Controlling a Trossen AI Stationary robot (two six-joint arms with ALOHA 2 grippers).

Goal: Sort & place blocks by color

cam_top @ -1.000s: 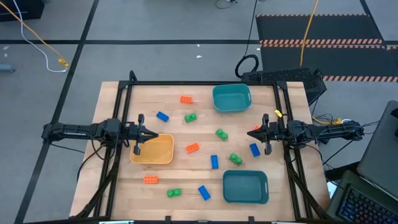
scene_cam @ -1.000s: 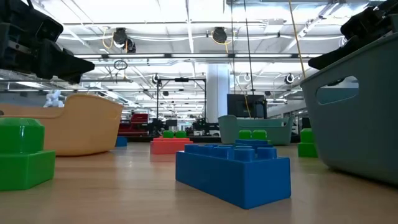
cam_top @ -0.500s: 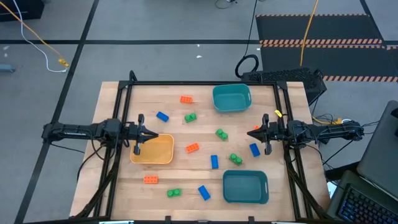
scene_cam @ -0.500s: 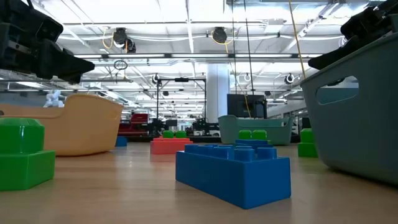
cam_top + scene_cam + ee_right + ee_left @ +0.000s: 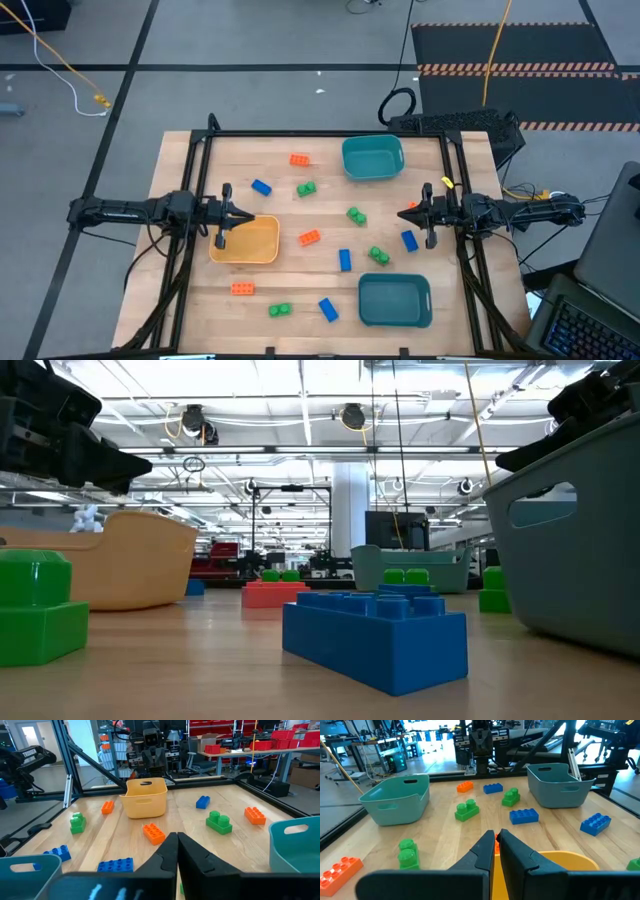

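Observation:
Orange, green and blue studded blocks lie scattered flat on the wooden table. Among them are an orange block [image 5: 310, 238], a blue block [image 5: 344, 260] and a green block [image 5: 356, 214] near the middle. My left gripper [image 5: 238, 216] hovers shut over the far edge of the yellow tray [image 5: 246, 241], pointing toward the table's right. In its wrist view the left gripper [image 5: 496, 842] touches nothing. My right gripper [image 5: 404, 212] hovers shut at the right side, pointing left, just beyond a blue block [image 5: 409, 240]. The right gripper [image 5: 177, 842] shows shut in its wrist view too.
A teal tray [image 5: 372, 157] stands at the far edge and another teal tray [image 5: 394, 300] at the near right. A black frame [image 5: 320, 134] borders the table. In the low view a blue block [image 5: 375, 635] and a green block [image 5: 35, 605] lie close to the camera.

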